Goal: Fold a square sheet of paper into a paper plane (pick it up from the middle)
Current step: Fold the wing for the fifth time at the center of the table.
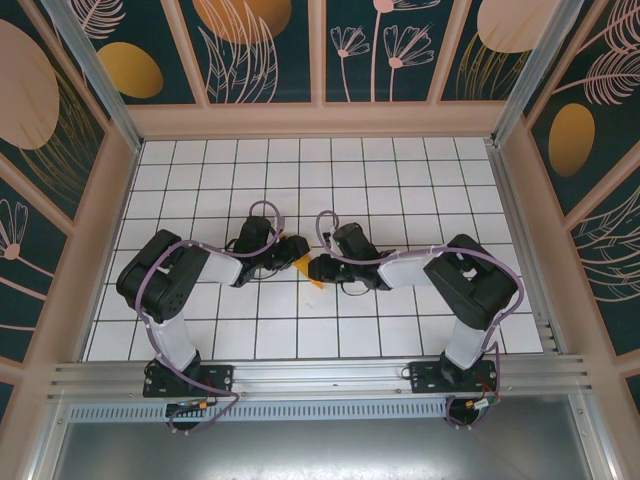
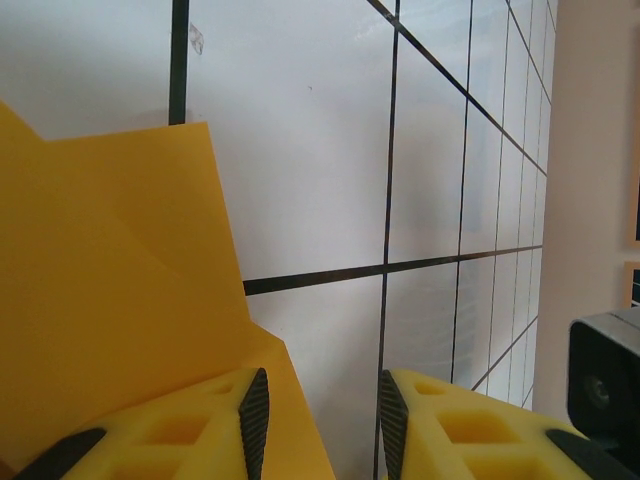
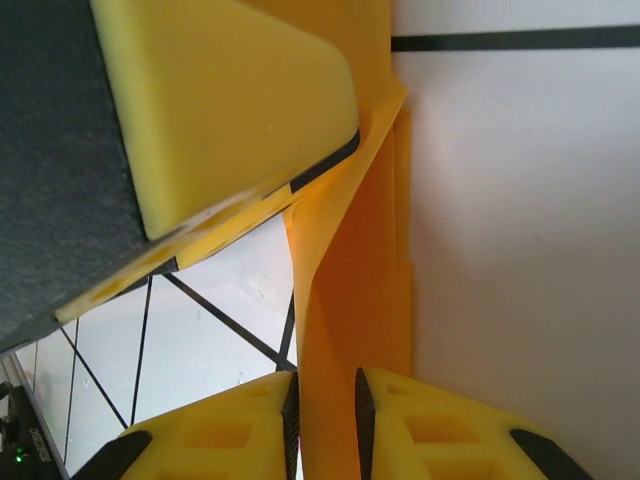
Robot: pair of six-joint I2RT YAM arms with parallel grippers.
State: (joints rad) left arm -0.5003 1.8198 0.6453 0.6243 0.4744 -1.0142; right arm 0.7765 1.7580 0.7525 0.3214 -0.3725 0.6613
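The square sheet of paper (image 1: 304, 264) is a small creased orange-yellow shape on the white tiles at mid-table, between my two grippers. My left gripper (image 1: 291, 252) meets it from the left. In the left wrist view its jaws (image 2: 320, 392) stand apart; the folded paper (image 2: 120, 290) lies behind the left finger, its edge reaching into the gap. My right gripper (image 1: 322, 267) comes from the right. In the right wrist view a folded strip of the paper (image 3: 360, 300) runs between its slightly parted jaws (image 3: 325, 388) up to the left gripper's finger (image 3: 230, 100), which rests against it.
The white gridded table (image 1: 400, 180) is walled by pink-framed dark panels (image 1: 260, 50) at the back and both sides. A metal rail (image 1: 320, 375) with both arm bases runs along the near edge. Both arms fold inward toward the centre.
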